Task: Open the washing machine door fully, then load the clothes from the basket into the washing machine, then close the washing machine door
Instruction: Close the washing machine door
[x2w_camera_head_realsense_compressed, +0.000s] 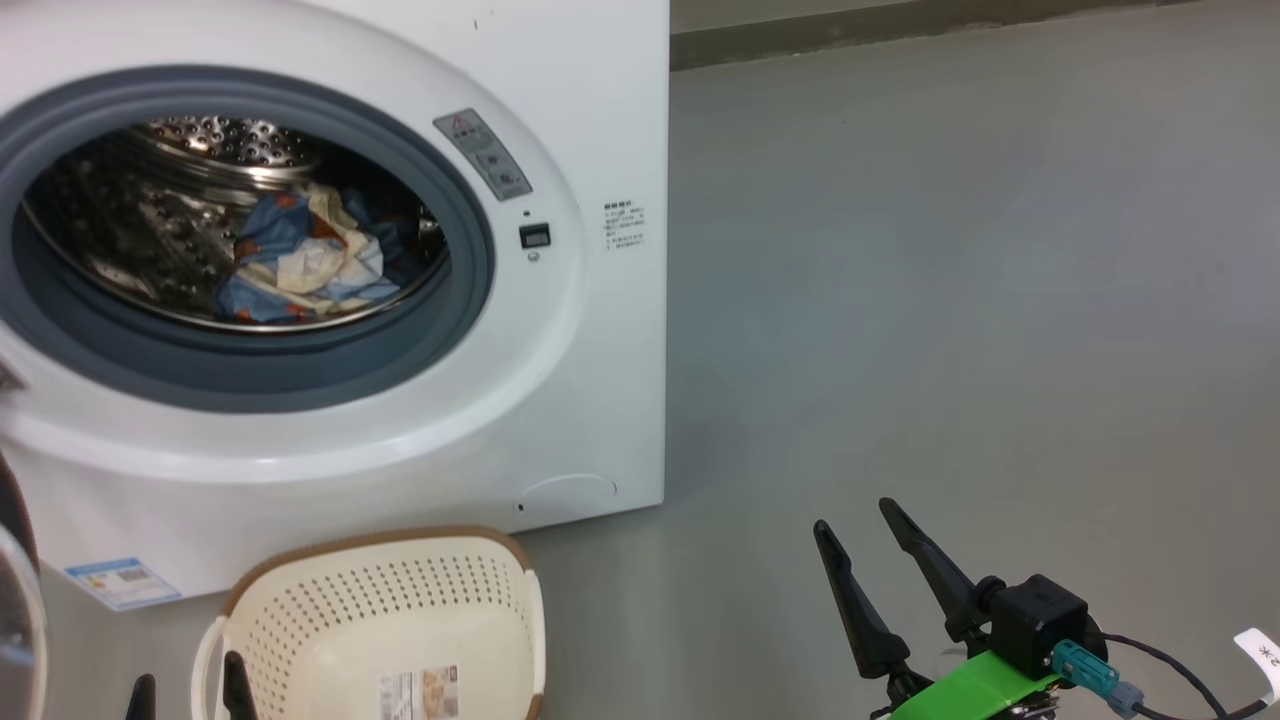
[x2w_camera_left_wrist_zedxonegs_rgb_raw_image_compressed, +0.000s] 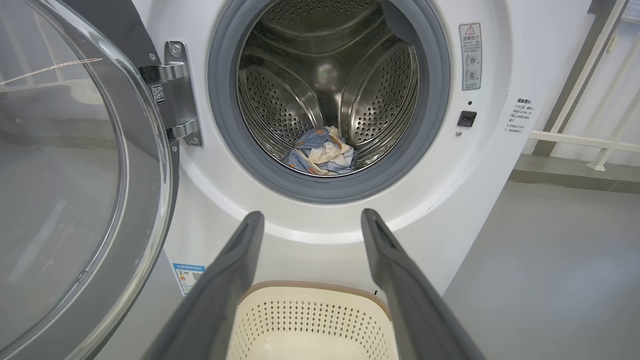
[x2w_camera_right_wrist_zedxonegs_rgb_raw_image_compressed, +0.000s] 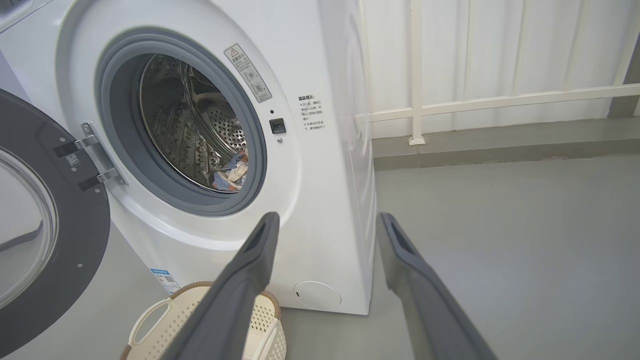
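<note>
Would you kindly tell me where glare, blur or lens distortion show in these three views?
Head view: the drum glints brightly and the door at the left edge is blurred. Left wrist view: the door glass mirrors the room, and the left gripper's fingers look soft. Right wrist view: the machine's side edge bows slightly, a wide-angle effect.

In the washing machine (x2w_camera_head_realsense_compressed: 600, 400) lie clothes (x2w_camera_head_realsense_compressed: 300, 258); before it, the basket (x2w_camera_head_realsense_compressed: 400, 590).
</note>
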